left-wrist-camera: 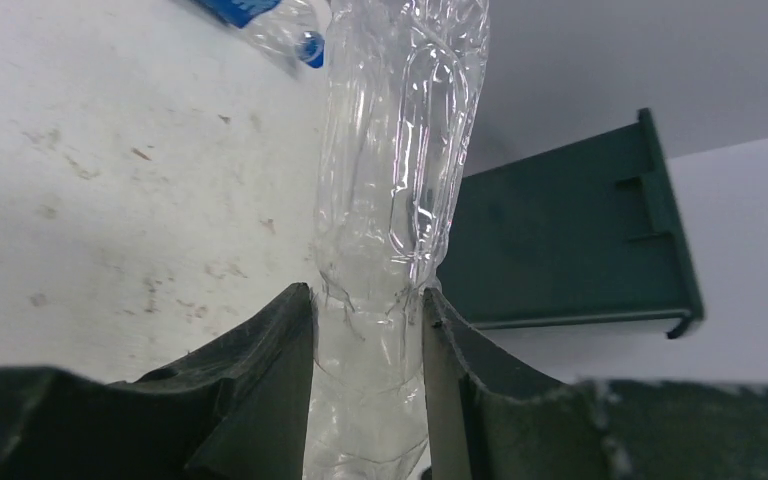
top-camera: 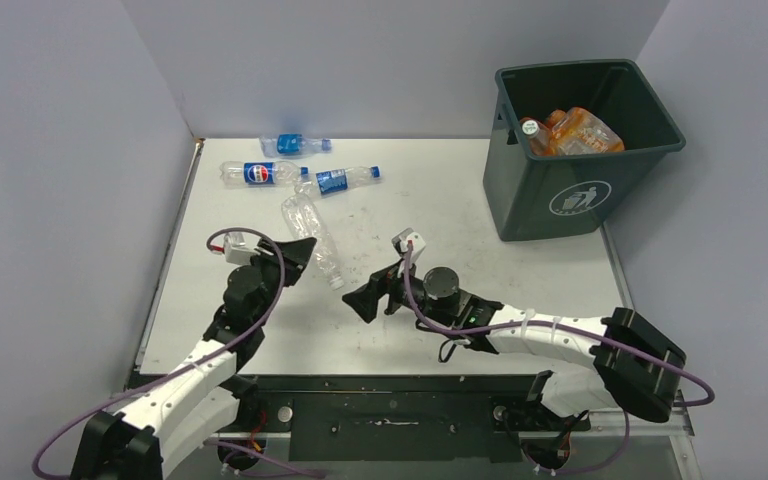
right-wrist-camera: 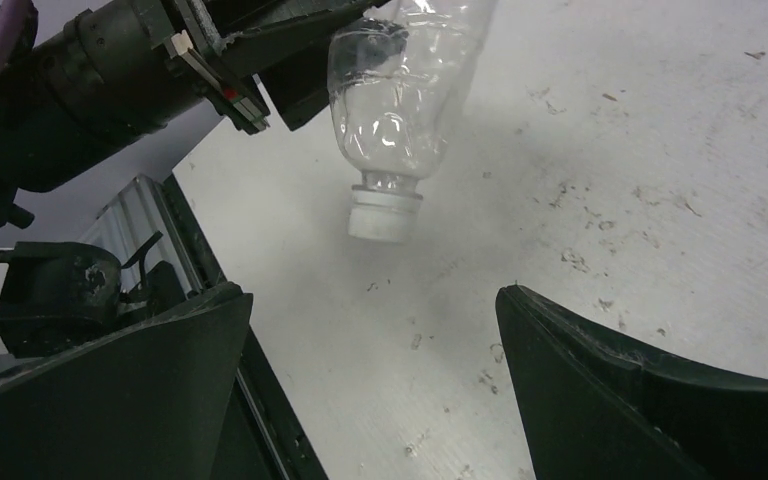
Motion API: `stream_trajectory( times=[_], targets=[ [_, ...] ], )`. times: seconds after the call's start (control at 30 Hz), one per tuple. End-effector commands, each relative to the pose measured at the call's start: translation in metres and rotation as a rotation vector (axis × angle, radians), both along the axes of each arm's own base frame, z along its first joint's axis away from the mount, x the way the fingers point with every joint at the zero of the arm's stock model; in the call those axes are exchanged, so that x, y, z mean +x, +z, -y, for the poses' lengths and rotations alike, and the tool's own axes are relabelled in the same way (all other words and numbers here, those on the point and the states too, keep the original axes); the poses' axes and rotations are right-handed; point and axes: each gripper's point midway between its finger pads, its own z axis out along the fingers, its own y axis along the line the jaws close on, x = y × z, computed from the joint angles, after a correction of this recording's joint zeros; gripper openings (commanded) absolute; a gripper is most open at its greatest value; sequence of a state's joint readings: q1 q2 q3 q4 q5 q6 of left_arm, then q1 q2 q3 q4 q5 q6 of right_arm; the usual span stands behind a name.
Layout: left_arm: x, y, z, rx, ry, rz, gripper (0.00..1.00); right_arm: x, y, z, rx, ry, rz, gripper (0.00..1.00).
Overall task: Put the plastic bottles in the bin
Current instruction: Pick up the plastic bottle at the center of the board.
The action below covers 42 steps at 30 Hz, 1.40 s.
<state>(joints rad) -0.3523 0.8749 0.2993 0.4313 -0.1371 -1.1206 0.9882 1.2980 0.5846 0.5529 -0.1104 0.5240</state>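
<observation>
A clear, label-less plastic bottle [top-camera: 310, 235] with a white cap [right-wrist-camera: 385, 215] is held slanted in the air above the table's middle left. My left gripper [top-camera: 298, 256] is shut on its body; in the left wrist view both fingers [left-wrist-camera: 290, 340] press the crumpled sides of the bottle [left-wrist-camera: 390, 200]. My right gripper [top-camera: 365, 300] stands open just right of the cap end, nothing between its fingers [right-wrist-camera: 560, 350]. Three more bottles with blue labels [top-camera: 295, 145] [top-camera: 260, 173] [top-camera: 340, 180] lie at the back left. The dark green bin [top-camera: 600, 190] stands at the back right, holding orange bottles [top-camera: 572, 133].
White walls close the table at the back and left. A raised metal rail [top-camera: 165, 270] runs along the left edge. The right arm [top-camera: 550, 335] stretches across the front of the table. The bin's side [left-wrist-camera: 560, 250] shows beyond the held bottle.
</observation>
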Motion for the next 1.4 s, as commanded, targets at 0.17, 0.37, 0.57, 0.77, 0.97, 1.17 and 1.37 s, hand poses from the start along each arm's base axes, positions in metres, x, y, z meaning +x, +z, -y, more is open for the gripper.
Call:
stream_trajectory(
  times=[0.17, 0.37, 0.57, 0.77, 0.97, 1.17, 1.37],
  targets=[
    [-0.027, 0.074, 0.005, -0.236, 0.039, 0.181, 0.10, -0.002, 0.035, -0.034, 0.041, 0.050, 0.091, 0.92],
    [-0.036, 0.068, 0.012, -0.267, -0.001, 0.167, 0.09, -0.004, 0.040, -0.042, 0.051, 0.062, 0.105, 0.87],
    [-0.042, 0.070, 0.022, -0.263, -0.063, 0.168, 0.08, 0.001, 0.044, -0.056, 0.045, 0.075, 0.102, 0.76],
    [-0.046, 0.076, 0.027, -0.251, -0.097, 0.181, 0.08, 0.000, 0.033, -0.067, 0.009, 0.110, 0.065, 0.42],
    [-0.047, 0.079, 0.022, -0.130, -0.082, 0.184, 0.68, -0.002, 0.027, -0.059, -0.025, 0.107, 0.025, 0.05],
    [-0.051, 0.114, -0.011, 0.260, 0.005, 0.299, 0.96, 0.010, 0.042, 0.004, -0.100, 0.031, -0.039, 0.05],
    [-0.068, 0.164, 0.010, 0.853, -0.237, 0.625, 0.96, -0.003, 0.052, 0.069, -0.252, 0.030, -0.145, 0.05]
  ],
)
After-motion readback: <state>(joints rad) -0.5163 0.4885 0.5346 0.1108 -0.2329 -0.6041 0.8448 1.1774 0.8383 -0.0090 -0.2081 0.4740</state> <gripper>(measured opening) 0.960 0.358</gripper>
